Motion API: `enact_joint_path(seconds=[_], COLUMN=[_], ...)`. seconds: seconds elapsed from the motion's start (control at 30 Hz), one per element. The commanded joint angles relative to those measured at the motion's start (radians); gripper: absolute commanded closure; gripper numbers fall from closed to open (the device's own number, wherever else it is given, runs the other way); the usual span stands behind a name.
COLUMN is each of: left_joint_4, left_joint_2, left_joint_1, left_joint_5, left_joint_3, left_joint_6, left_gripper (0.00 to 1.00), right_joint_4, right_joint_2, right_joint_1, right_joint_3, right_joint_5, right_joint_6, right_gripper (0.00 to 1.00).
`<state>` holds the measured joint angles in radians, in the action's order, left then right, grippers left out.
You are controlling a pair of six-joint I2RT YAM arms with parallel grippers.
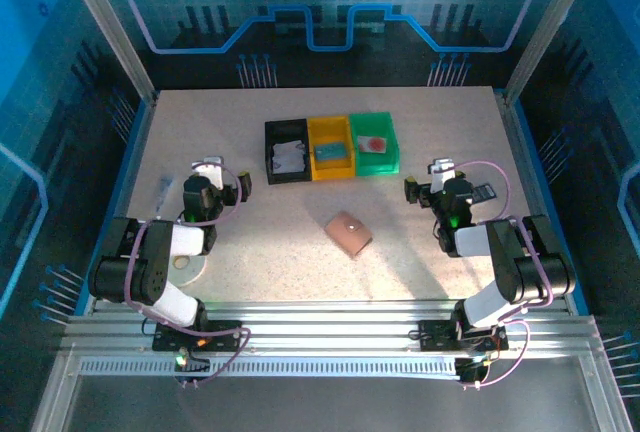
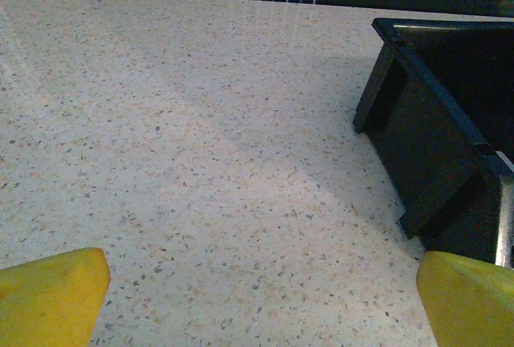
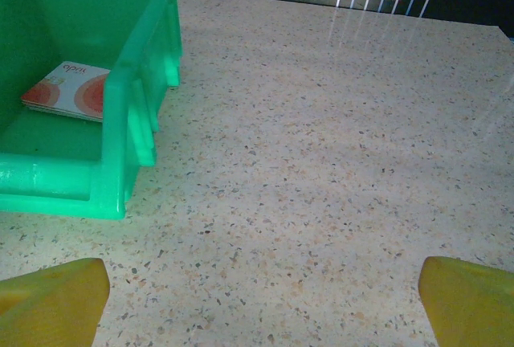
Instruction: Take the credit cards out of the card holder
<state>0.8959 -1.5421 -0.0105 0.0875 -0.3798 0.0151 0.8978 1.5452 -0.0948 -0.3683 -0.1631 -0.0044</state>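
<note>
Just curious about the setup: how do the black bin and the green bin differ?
The black bin sits at the left end of the row and the green bin at the right end, with a yellow bin between them. The black bin holds pale items; the green bin holds a card with a reddish print. Both are open-topped and look alike in size.

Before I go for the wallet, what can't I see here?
Top view: card holder lies folded shut; its cover hides any cards inside.
Top view: yellow bin contents too small to identify.
Left wrist view: black bin cut off by the right edge; its wall hides the inside.
Right wrist view: green bin wall covers part of a card; print blurred.
</note>
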Motion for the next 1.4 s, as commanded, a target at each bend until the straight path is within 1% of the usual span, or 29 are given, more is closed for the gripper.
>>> enact_joint_path(seconds=[0.0, 0.07, 0.1, 0.17, 0.23, 0.3, 0.4, 0.53, 0.6, 0.67, 0.73, 0.77, 0.83, 0.9, 0.97, 1.03, 1.13, 1.23, 1.3, 1.33, 1.37], left_joint_4=[0.01, 0.009, 0.009, 0.01, 0.009, 0.01, 0.01, 0.011, 0.01, 0.009, 0.009, 0.009, 0.008, 0.01, 0.009, 0.015, 0.005, -0.105, -0.185, -0.231, -0.273], left_joint_2=[-0.009, -0.009, -0.009, -0.009, -0.009, -0.009, -0.009, -0.009, -0.009, -0.009, -0.009, -0.009, -0.009, -0.009, -0.009, -0.008, 0.057, 0.158, 0.244, 0.289, 0.331], left_joint_1=[0.003, 0.003, 0.004, 0.003, 0.003, 0.003, 0.003, 0.003, 0.003, 0.003, 0.003, 0.003, 0.003, 0.003, 0.003, 0.006, 0.004, 0.004, 0.0, -0.001, 0.0], left_joint_5=[-0.022, -0.022, -0.022, -0.021, -0.022, -0.022, -0.022, -0.022, -0.023, -0.024, -0.022, -0.022, -0.023, -0.023, -0.024, -0.026, -0.02, 0.01, 0.005, 0.023, 0.047], left_joint_3=[-0.01, -0.01, -0.01, -0.01, -0.01, -0.01, -0.01, -0.01, -0.01, -0.01, -0.01, -0.011, -0.011, -0.01, -0.01, -0.008, 0.017, 0.003, -0.007, -0.017, -0.029], left_joint_6=[-0.026, -0.026, -0.026, -0.026, -0.026, -0.026, -0.026, -0.026, -0.026, -0.026, -0.027, -0.026, -0.025, -0.026, -0.024, -0.023, -0.02, -0.013, -0.014, 0.013, 0.052], left_gripper=[0.01, 0.01, 0.01, 0.01, 0.01, 0.01, 0.01, 0.01, 0.01, 0.01, 0.01, 0.01, 0.01, 0.01, 0.01, 0.01, 0.01, 0.01, 0.01, 0.01, 0.01], right_joint_4=[0.009, 0.01, -0.027, -0.18, -0.194, -0.206, -0.333, -0.479, -0.537, -0.662, -0.763, -0.8, -0.835, -0.884, -0.977, -1.048, -1.14, -1.212, -1.232, -1.247, -1.273], right_joint_2=[-0.005, -0.041, -0.084, -0.185, -0.252, -0.342, -0.491, -0.611, -0.647, -0.676, -0.679, -0.674, -0.665, -0.671, -0.667, -0.655, -0.625, -0.582, -0.549, -0.528, -0.507], right_joint_1=[0.014, 0.003, -0.006, -0.009, -0.03, -0.071, -0.127, -0.289, -0.323, -0.321, -0.321, -0.321, -0.323, -0.349, -0.382, -0.397, -0.427, -0.486, -0.517, -0.537, -0.559], right_joint_3=[-0.022, -0.011, -0.009, -0.046, -0.041, -0.022, -0.056, -0.134, -0.174, -0.235, -0.287, -0.309, -0.33, -0.347, -0.389, -0.421, -0.461, -0.49, -0.506, -0.506, -0.549], right_joint_5=[0.006, -0.054, -0.089, -0.11, -0.129, -0.184, -0.145, -0.152, -0.082, 0.071, 0.146, 0.162, 0.192, 0.146, 0.073, 0.061, 0.037, -0.057, -0.079, -0.09, -0.119], right_joint_6=[0.003, 0.008, 0.01, 0.017, -0.006, -0.014, 0.004, -0.023, 0.051, 0.146, 0.216, 0.258, 0.292, 0.327, 0.345, 0.349, 0.353, 0.353, 0.364, 0.37, 0.377], right_gripper=[0.0, 0.0, 0.0, 0.0, 0.0, 0.0, 0.0, 0.0, 0.0, 0.0, 0.0, 0.0, 0.0, 0.0, 0.0, 0.0, 0.0, 0.0, 0.0, 0.0, 0.0])
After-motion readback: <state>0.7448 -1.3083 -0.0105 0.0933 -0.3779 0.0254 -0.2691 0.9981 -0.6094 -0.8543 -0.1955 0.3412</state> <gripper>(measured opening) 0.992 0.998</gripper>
